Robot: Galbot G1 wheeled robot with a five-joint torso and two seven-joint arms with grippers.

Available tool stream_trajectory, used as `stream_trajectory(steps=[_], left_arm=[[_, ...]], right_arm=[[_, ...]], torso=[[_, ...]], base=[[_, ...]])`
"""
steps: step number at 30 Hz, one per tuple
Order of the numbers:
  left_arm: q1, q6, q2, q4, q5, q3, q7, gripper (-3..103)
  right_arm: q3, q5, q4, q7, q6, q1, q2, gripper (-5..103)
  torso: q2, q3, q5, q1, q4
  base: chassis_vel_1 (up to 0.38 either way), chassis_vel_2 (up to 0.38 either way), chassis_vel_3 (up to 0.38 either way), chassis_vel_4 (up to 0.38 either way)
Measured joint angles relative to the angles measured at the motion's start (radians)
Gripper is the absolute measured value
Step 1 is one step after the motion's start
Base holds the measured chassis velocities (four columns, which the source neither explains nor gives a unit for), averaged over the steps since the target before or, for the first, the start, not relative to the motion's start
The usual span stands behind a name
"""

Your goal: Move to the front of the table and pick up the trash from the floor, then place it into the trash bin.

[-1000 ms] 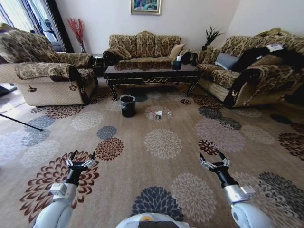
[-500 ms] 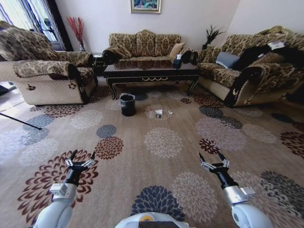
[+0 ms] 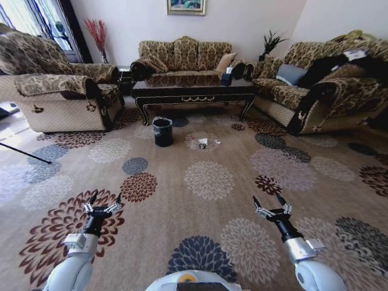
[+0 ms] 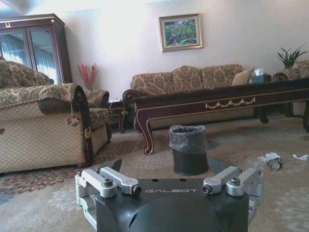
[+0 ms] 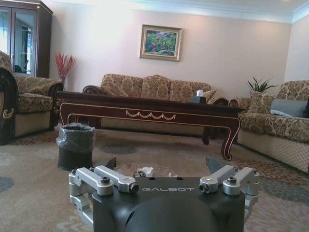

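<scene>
- The trash (image 3: 202, 143) lies on the patterned carpet (image 3: 209, 182) in front of the long dark table (image 3: 193, 95), far ahead of the robot: a small cluster with a white paper wad (image 4: 268, 157) and a clear bottle, too small for its details to be made out.
- Another pale scrap (image 4: 301, 157) lies near the cluster, apart from it.
- The trash bin (image 3: 162, 132), round and black with a thin plastic liner at its rim, stands upright on the carpet beside the trash, toward the robot's left, in front of the table's left leg.
- On the table's right end sits a dark box with a white tissue (image 3: 227, 77).
- Sofas ring the table: one behind it (image 3: 183, 57), an armchair (image 3: 57, 91) on the left, another sofa (image 3: 315, 85) on the right.
- The left claw (image 3: 102, 207) hangs low over the carpet close to the robot, fingers spread and holding nothing.
- The right claw (image 3: 270, 210) hangs level with it on the other side, fingers likewise spread and holding nothing.
</scene>
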Motion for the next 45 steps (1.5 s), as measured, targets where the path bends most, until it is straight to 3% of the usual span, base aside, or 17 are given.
stream_trajectory(steps=[6,45], left_arm=[[0.002,-0.008,-0.003,0.001,-0.010,0.002,-0.022,100],[-0.008,-0.026,-0.003,0.016,-0.019,0.004,-0.021,100]], right_arm=[[-0.002,-0.003,-0.001,-0.005,0.000,-0.002,0.004,100],[-0.017,-0.006,-0.004,-0.006,-0.001,0.003,0.018,100]], torso=[[0.000,-0.004,-0.0002,0.000,0.0000],[0.000,0.005,-0.0002,0.002,0.0000]], base=[[0.000,0.000,0.000,0.000],[-0.045,0.047,0.048,-0.044]])
